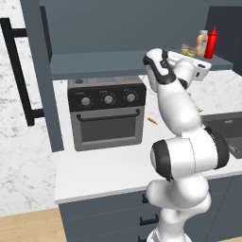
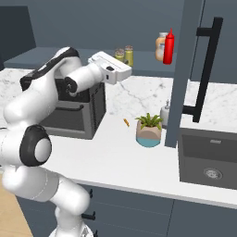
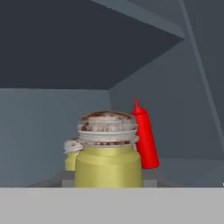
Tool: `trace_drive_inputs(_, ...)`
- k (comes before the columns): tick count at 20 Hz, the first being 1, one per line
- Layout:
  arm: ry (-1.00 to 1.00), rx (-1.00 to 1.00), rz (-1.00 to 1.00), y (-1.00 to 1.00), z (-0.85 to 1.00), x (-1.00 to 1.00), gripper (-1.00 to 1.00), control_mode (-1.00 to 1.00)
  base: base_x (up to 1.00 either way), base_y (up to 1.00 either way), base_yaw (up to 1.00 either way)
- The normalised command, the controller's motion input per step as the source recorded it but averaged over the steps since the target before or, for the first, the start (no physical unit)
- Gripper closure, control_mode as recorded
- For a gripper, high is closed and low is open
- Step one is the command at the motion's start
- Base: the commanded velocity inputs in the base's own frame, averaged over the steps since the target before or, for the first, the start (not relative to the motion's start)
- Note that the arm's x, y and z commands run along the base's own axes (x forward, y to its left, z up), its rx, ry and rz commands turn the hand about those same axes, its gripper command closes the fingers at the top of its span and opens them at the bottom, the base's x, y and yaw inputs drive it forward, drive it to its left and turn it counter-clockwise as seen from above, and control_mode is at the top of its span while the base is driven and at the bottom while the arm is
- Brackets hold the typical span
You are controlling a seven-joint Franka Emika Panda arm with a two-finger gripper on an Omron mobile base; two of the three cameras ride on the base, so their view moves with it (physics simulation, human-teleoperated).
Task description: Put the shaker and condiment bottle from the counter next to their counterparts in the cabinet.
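Observation:
The olive-yellow shaker [image 3: 108, 153] with its grey cap stands large and close in the hand view, between the finger tips of my gripper [image 3: 108, 180], which press against its sides. It is on the cabinet shelf [image 1: 94, 64], where the shaker [image 2: 128, 55] stands just right of its twin [image 2: 119, 54]. The twin [image 3: 72, 153] peeks out behind it on the left. The red condiment bottle [image 3: 144, 140] stands upright further back on the shelf. The red bottle [image 2: 169, 46] is right beside the tan-orange bottle [image 2: 160, 45]. The white counter [image 1: 104, 170] lies below.
A toaster oven [image 1: 106, 111] sits on the counter under the shelf. A potted plant [image 2: 149, 129], a small orange item [image 2: 125, 122] and a sink [image 2: 208, 162] are to the right. Open cabinet doors [image 1: 35, 71] [image 2: 185, 69] with black handles flank the shelf.

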Motion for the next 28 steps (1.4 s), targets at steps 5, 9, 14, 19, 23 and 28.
trace_drive_inputs(5,0.09,0.0,-0.04,0.0,0.27,0.0,1.0,-1.0,0.0,0.0,0.0)
trace_drive_inputs(9,0.15,0.0,-0.02,0.01,0.33,0.0,1.0,-1.0,0.0,0.0,0.0)
trace_drive_inputs(14,0.13,0.0,-0.02,0.06,0.3,0.0,1.0,-1.0,0.0,0.0,0.0)
trace_drive_inputs(19,0.11,0.0,-0.01,0.16,0.27,0.0,1.0,-1.0,0.0,0.0,0.0)
trace_drive_inputs(23,0.13,0.0,0.0,0.15,0.28,0.0,1.0,-1.0,0.0,0.0,0.0)
trace_drive_inputs(28,0.09,0.0,0.0,0.04,0.08,0.0,1.0,-1.0,0.0,0.0,0.0)
